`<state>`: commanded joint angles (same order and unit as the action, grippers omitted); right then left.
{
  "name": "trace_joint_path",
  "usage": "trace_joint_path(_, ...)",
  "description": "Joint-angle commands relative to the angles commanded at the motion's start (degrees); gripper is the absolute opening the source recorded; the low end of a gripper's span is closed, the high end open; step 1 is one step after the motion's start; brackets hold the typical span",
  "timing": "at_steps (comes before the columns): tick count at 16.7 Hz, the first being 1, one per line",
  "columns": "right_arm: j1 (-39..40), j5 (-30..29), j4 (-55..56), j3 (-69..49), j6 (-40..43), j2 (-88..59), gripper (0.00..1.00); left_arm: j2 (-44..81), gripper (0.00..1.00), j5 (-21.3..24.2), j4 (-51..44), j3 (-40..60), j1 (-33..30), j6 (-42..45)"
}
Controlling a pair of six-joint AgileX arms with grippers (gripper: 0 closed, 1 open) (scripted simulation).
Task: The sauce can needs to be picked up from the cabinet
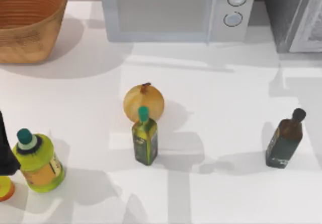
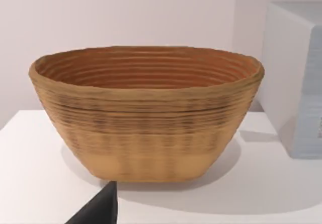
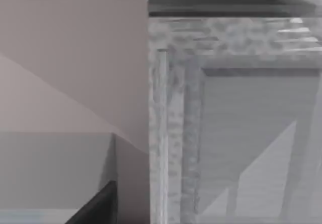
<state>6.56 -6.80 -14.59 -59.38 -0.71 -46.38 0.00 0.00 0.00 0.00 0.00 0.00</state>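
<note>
The sauce can is out of view. The cabinet [image 1: 286,12], dark grey and speckled with a pale framed door, stands at the table's back right corner. Its speckled frame and door panel [image 3: 241,133] loom close in the right wrist view, where a dark piece of my right gripper [image 3: 98,208] shows at the edge. A dark piece of my left gripper [image 2: 100,208] shows in the left wrist view, facing the woven basket [image 2: 146,113].
A white microwave [image 1: 171,10] sits at the back, the woven basket [image 1: 27,20] at back left. An onion [image 1: 144,102] and a green-capped bottle [image 1: 145,138] stand mid-table, a dark brown bottle [image 1: 285,139] at the right and a yellow-green bottle [image 1: 37,161] at the front left. A dark shape [image 1: 5,148] is at the left edge.
</note>
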Motion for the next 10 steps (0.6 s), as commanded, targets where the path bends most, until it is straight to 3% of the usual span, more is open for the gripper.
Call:
trace_joint_path(6, 2.8, -3.2, -6.7, -29.1, -0.2, -21.1, 1.0, 0.0, 1.0, 0.0, 0.0, 0.0, 0.0, 0.0)
trace_joint_path(10, 3.9, -4.3, -9.0, -39.1, -0.2, -28.6, 1.0, 0.0, 1.0, 0.0, 0.0, 0.0, 0.0, 0.0)
